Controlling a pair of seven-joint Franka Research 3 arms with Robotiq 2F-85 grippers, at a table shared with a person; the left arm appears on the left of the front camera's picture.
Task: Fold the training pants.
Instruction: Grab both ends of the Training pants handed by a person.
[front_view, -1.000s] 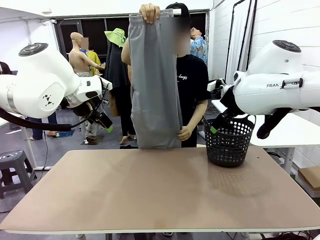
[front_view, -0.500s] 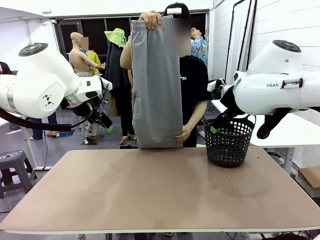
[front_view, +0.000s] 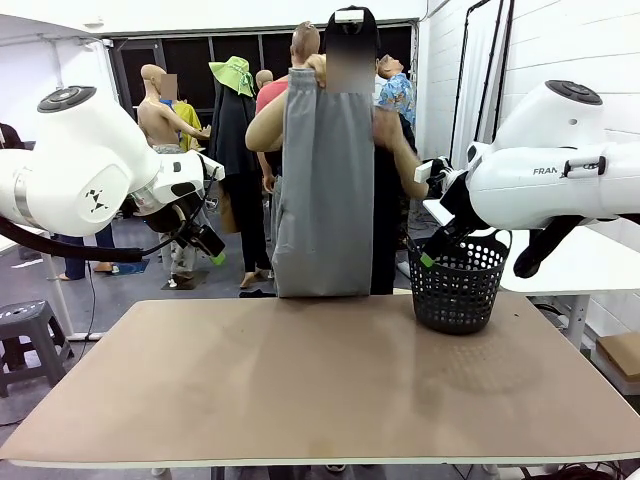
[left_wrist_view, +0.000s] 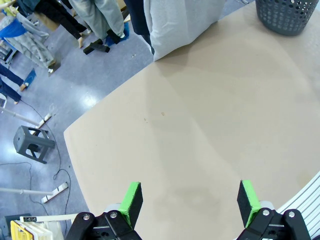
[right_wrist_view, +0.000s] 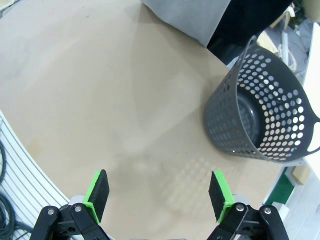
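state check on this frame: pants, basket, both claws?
training pants: held up by the person, hanging straight, lower end at the far edge of the table.
basket: upright on the table, empty.
left claw: open, holding nothing, above the table.
right claw: open, holding nothing, above the table.

Training pants (front_view: 325, 190) aloft beyond the table (front_view: 300, 385)

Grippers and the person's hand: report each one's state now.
Left gripper: open, empty.
Right gripper: open, empty.
Person's hand: holding the training pants up by their top edge.
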